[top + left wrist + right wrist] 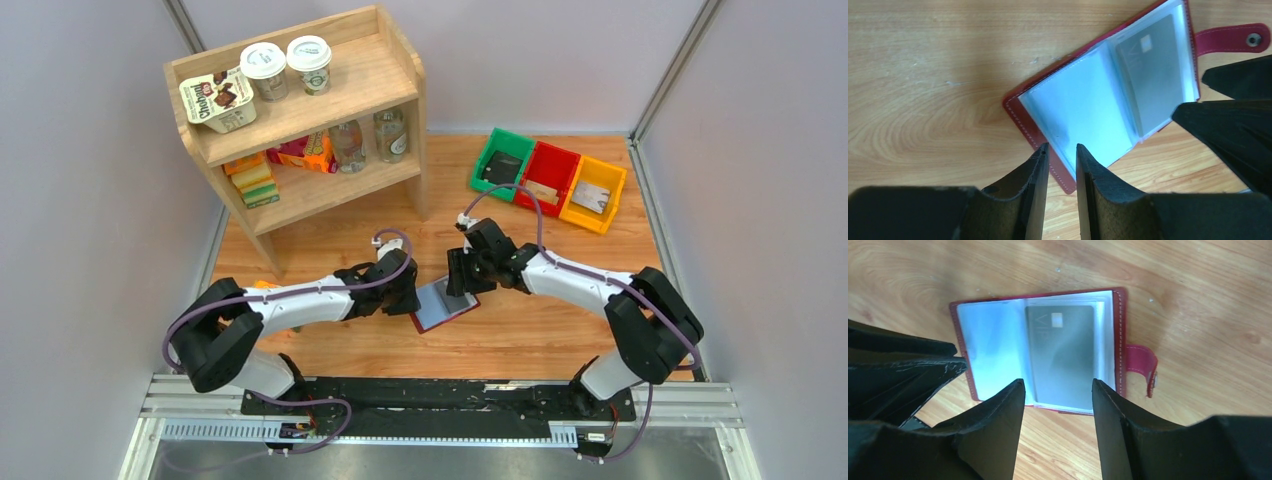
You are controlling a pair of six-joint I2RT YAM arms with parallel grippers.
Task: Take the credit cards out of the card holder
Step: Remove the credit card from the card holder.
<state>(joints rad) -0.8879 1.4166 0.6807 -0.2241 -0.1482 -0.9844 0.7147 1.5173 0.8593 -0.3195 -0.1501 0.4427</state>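
Holder (445,306) lies open, grey card (1062,355) not yet out; right gripper (1058,383) gapes over it, left gripper (1061,148) barely parted, empty.

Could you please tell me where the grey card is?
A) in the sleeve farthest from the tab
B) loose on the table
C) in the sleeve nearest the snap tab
C: the grey card lies under the clear sleeve beside the snap tab of the card holder.

The maroon leather-look folding card holder (1120,345) has glossy clear plastic sleeves (993,350), and the light wooden counter (1208,300) looks smooth.
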